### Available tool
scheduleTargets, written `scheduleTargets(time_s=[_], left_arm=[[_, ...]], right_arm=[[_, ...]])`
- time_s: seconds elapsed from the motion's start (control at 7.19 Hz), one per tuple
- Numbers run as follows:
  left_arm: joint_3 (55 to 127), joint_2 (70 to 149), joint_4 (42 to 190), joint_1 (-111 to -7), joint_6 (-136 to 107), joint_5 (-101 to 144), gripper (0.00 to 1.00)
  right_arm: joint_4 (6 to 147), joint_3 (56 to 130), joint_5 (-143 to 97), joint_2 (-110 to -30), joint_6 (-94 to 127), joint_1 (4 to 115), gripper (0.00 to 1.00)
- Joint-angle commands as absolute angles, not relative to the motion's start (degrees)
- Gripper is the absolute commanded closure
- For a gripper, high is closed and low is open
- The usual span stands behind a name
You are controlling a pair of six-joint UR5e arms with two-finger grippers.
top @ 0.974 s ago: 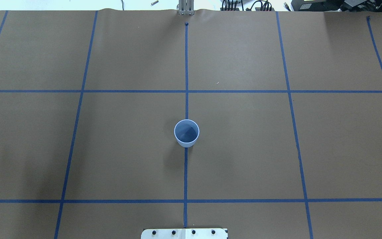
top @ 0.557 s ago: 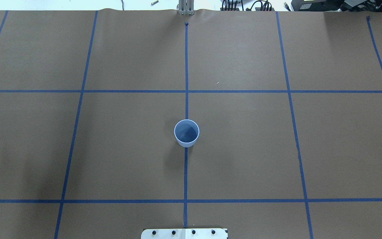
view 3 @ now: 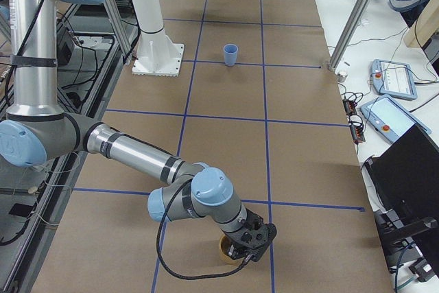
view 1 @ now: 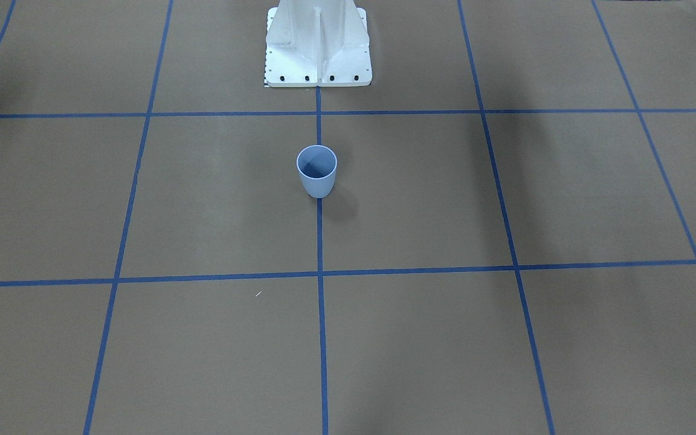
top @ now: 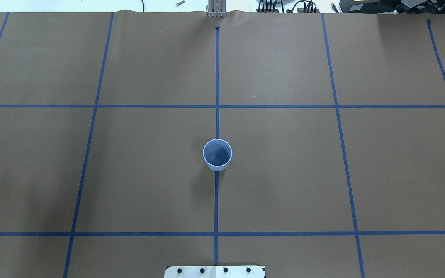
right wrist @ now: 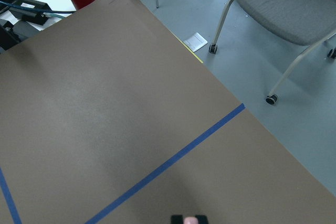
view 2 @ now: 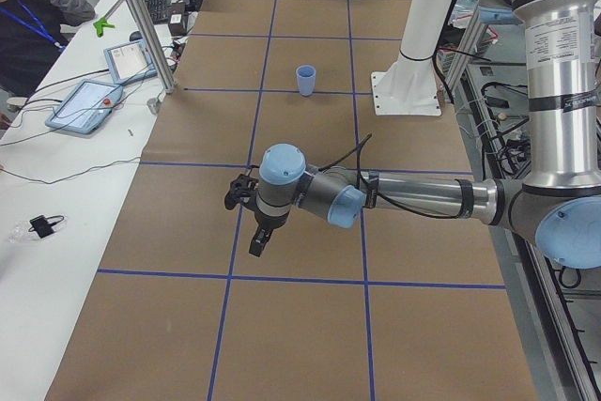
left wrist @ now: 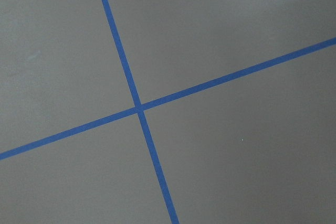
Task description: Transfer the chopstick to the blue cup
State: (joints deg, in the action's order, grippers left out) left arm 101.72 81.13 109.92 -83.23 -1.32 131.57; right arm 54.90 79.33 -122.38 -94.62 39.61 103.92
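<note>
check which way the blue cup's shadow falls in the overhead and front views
Overhead exterior: the blue cup casts a soft shadow toward the lower left. Exterior front-facing: the shadow lies to its lower right, soft-edged too.

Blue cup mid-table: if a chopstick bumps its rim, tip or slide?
Probably light: the blue cup looks thin-walled and empty, so a bump would likely move it. It narrows toward the base, so a hit at the rim may tip it rather than slide it. The matte brown paper cover probably adds some grip.
</note>
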Motion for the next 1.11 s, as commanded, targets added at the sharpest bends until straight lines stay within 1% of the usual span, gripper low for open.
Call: scheduleTargets(time_s=[0.0,0.28,0.7,0.83,0.97], left_arm=[[101.7,81.0,110.0,-83.2,-1.3,131.6,0.01],[101.5,81.0,110.0,-83.2,-1.3,131.6,0.01],[101.4,81.0,109.8,-83.2,-1.3,131.6,0.01],[101.4,81.0,109.8,-83.2,-1.3,131.6,0.01],[101.5,81.0,109.8,-83.2,-1.3,131.6,0.01]], right_arm=[[55.1,79.9,-122.5,-94.3,38.5,106.6,1.00],[56.2,81.7,-122.6,-94.1,36.9,108.9,1.00],[73.4,93.2,-121.9,-93.7,27.4,113.3,1.00],[75.0,94.6,-121.6,-93.4,27.3,113.6,1.00],[75.2,94.6,-121.6,-91.3,27.4,114.3,1.00]])
